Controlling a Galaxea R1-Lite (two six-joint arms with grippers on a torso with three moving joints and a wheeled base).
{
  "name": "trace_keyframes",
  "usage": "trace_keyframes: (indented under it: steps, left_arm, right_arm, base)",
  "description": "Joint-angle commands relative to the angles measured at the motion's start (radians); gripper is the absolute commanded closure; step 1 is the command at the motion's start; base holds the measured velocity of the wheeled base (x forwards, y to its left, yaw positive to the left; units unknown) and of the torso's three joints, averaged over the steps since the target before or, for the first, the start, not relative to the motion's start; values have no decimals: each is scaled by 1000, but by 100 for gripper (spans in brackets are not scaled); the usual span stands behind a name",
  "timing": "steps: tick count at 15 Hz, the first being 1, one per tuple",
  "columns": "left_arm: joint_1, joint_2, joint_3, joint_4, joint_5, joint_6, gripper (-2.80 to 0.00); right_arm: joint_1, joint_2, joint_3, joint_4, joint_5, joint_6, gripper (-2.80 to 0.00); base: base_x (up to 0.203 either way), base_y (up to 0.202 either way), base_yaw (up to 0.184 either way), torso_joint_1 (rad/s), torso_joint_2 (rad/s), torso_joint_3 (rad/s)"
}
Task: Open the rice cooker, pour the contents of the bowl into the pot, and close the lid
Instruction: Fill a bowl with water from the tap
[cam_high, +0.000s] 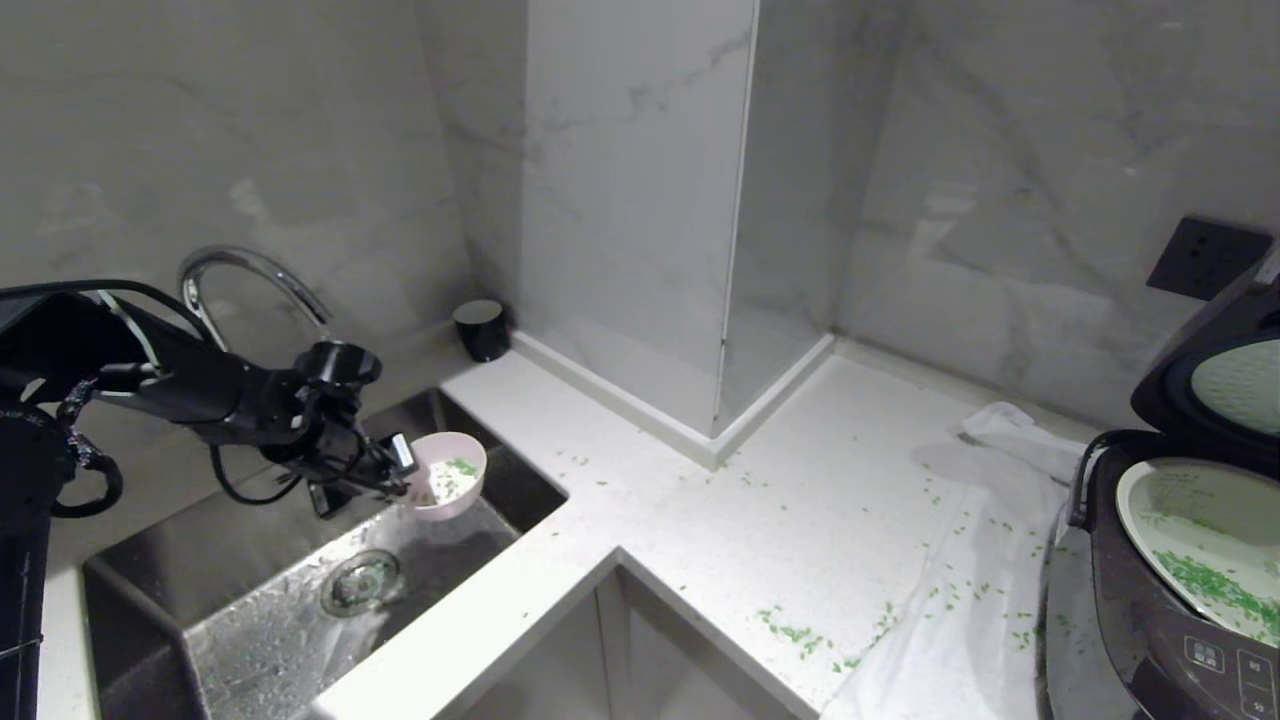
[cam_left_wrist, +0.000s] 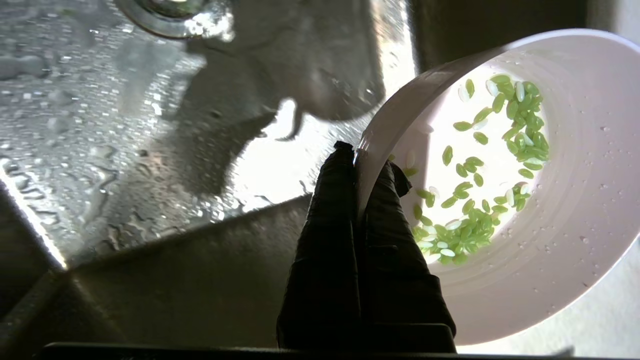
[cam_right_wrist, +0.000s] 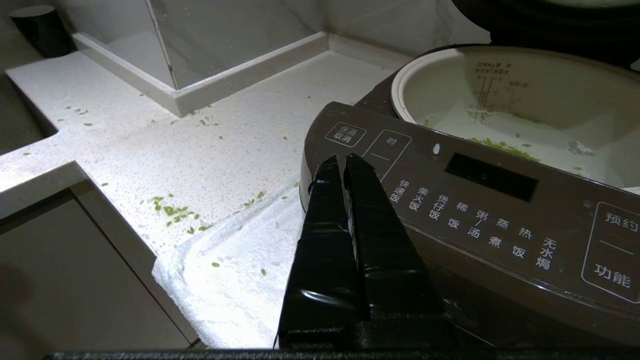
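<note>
Marble-look walls wrap around a white speckled countertop (cam_high: 760, 500), and over on the left a wet steel sink (cam_high: 250, 590) sits under a curved chrome faucet (cam_high: 250, 280), with a small black cup (cam_high: 481, 328) parked in the corner behind it. Left gripper (cam_high: 400, 470) is out over the sink basin and it's got the bowl (cam_high: 448, 475), jaws clenched tight on the near rim, one finger inside and one outside, as the left wrist view makes plain. That pale pink bowl hangs tilted above the sink, just up from the round drain (cam_high: 360, 582), and the contents (cam_left_wrist: 480, 200) are still in there, green grains clustered across the white inside with water droplets on the wall. Well away on the far right stands the rice cooker (cam_high: 1150, 620), its lid (cam_high: 1215, 380) swung up and open, and the pot (cam_high: 1200, 540) exposed with a scatter of green bits already lying in it. More green flakes are strewn across the counter and over a white cloth (cam_high: 960, 620) spread beside the cooker. Right gripper (cam_right_wrist: 345, 162) sits low in front of the cooker's button panel, fingers pressed together, holding nothing.
</note>
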Motion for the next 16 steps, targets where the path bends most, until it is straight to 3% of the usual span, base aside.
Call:
trace_keyframes:
  steps: [1, 16]
  left_arm:
    - [60, 27, -21, 1, 0, -1, 0]
    - [229, 189, -260, 5, 9, -64, 0]
  right_arm:
    - [0, 0, 0, 0, -1, -1, 0]
    - [0, 0, 0, 0, -1, 0, 0]
  base:
    - [0, 0, 0, 0, 0, 0]
    - [0, 0, 0, 0, 0, 0]
